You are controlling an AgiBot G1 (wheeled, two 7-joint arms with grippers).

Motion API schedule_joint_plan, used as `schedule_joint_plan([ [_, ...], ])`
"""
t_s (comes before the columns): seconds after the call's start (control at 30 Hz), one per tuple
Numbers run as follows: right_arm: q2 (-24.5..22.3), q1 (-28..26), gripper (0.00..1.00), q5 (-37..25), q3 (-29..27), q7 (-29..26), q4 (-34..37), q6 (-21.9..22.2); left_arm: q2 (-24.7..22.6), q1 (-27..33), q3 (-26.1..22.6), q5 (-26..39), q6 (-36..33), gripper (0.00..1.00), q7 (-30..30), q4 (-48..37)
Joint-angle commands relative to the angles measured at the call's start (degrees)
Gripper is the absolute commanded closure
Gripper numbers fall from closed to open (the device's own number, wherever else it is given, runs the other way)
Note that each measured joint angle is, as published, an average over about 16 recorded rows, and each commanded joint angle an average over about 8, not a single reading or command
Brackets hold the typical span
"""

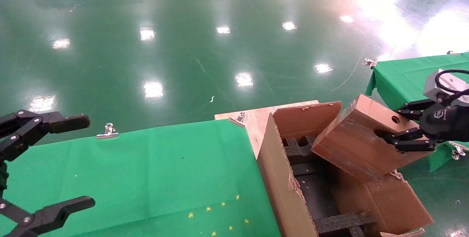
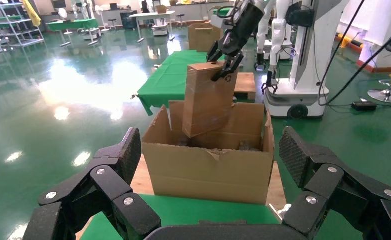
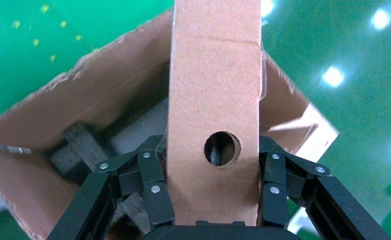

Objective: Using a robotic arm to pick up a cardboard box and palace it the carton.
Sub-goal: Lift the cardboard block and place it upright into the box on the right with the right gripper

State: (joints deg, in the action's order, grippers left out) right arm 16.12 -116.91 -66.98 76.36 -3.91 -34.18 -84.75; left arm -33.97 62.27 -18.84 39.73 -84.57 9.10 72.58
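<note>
Head view: the small flat brown cardboard box with 1 round punched hole is hanging tilted over the large brown corrugated carton with ragged flaps, its lower end dipping just inside the opening above the black foam inserts. The right gripper, black-fingered on the white robotic arm, is grasping the box at its upper end, 1 finger set on each broad face beside the hole. To do this step well, the arm is probably best lowering the box slowly while straightening it, so the lower edge is clearing the near flap and sliding between the foam pieces rather than catching on them. The left gripper is hovering spread and empty over the green cloth-covered table, well apart from the carton.
</note>
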Motion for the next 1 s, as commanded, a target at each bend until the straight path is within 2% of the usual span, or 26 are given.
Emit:
schedule_joint_plan([
  [0.03,-0.20,1.09,1.00,0.88,0.08,-1.85,0.69,1.37,0.00,0.00,0.00,0.00,0.00,0.00,0.00,0.00],
  [0.2,-2.41,5.52,1.00,3.17,1.31,-12.45,-4.51,6.68,0.00,0.01,-0.01,-0.01,0.00,0.00,-0.01,-0.01],
  [0.47,-6.10,10.39,1.00,4.02,4.13,-29.75,-18.59,13.19,0.00,0.01,-0.02,-0.01,0.00,0.00,-0.01,-0.01],
  [0.77,-10.30,13.54,1.00,-4.21,6.89,-45.57,-32.78,29.07,0.01,0.01,-0.03,-0.02,0.00,0.00,-0.02,-0.01],
  [1.0,-12.56,14.73,1.00,-10.76,8.29,-55.31,-39.93,35.25,0.01,0.01,-0.03,-0.02,0.01,0.00,-0.02,-0.02],
])
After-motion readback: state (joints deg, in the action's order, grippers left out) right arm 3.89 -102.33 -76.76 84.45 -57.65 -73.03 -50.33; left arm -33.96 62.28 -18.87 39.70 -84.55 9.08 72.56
